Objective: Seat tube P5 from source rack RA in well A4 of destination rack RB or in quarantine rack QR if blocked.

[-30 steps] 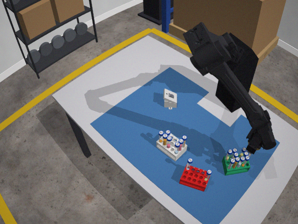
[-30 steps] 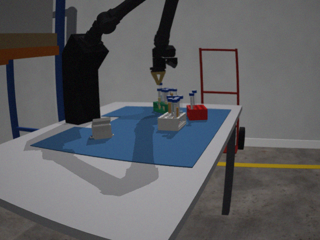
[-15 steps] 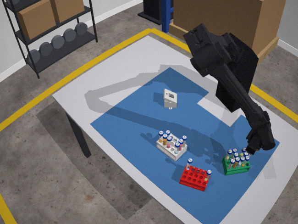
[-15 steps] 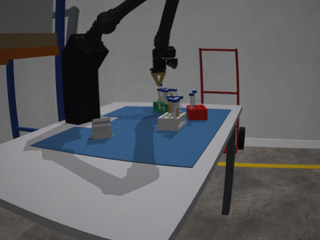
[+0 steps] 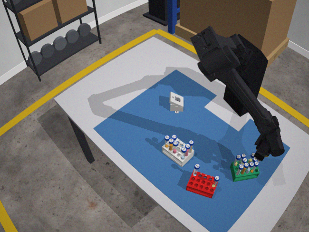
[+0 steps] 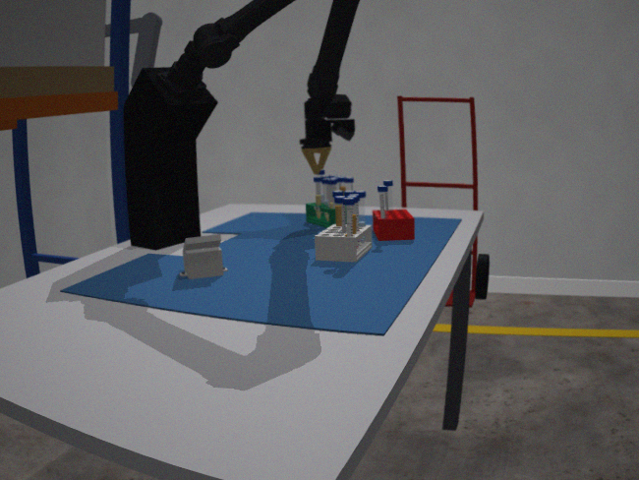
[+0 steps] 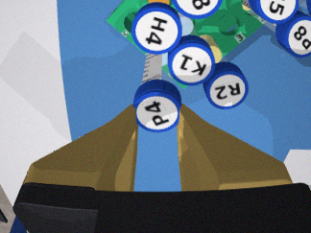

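Note:
My gripper is shut on the cap of a blue-capped tube that reads P4. It holds this tube upright at the far right corner of the green rack RA. The cap stands a little higher than its neighbours H4, K1 and R2. No cap reading P5 is in view. In the top view the gripper is over RA. The white rack RB stands to its left with several tubes.
The red rack QR stands in front between RA and RB with two tubes in it. The grey DONE box stands far back on the blue mat. The arm's black base is at the table's right edge.

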### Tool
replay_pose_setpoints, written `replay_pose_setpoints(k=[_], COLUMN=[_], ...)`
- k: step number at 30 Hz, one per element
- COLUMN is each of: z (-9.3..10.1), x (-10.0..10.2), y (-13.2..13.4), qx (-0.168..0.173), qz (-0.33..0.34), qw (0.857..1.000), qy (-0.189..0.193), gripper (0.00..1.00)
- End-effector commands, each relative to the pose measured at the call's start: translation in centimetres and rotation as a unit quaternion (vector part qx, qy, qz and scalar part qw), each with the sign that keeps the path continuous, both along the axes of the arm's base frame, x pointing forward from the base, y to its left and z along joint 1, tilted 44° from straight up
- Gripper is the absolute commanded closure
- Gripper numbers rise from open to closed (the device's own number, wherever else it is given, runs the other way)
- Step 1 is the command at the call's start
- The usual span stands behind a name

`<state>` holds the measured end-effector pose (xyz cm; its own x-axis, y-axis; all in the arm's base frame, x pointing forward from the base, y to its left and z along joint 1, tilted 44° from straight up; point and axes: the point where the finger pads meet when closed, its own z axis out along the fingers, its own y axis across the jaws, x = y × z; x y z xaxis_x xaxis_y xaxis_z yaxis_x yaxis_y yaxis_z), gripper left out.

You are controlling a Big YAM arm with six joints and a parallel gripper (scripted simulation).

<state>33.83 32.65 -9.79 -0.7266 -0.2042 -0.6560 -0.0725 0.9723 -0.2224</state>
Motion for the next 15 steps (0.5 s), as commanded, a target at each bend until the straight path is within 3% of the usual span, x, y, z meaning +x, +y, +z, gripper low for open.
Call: replay_pose_setpoints(k=[1,15], z=[-0.57,-0.98], x=[0.36,0.78], y=[-0.94,-1.09], qx=[-0.011,-0.012], qz=[-0.004,-0.004], qw=[1.0,1.0], qy=[0.001,0.002], gripper=[1.0,1.0])
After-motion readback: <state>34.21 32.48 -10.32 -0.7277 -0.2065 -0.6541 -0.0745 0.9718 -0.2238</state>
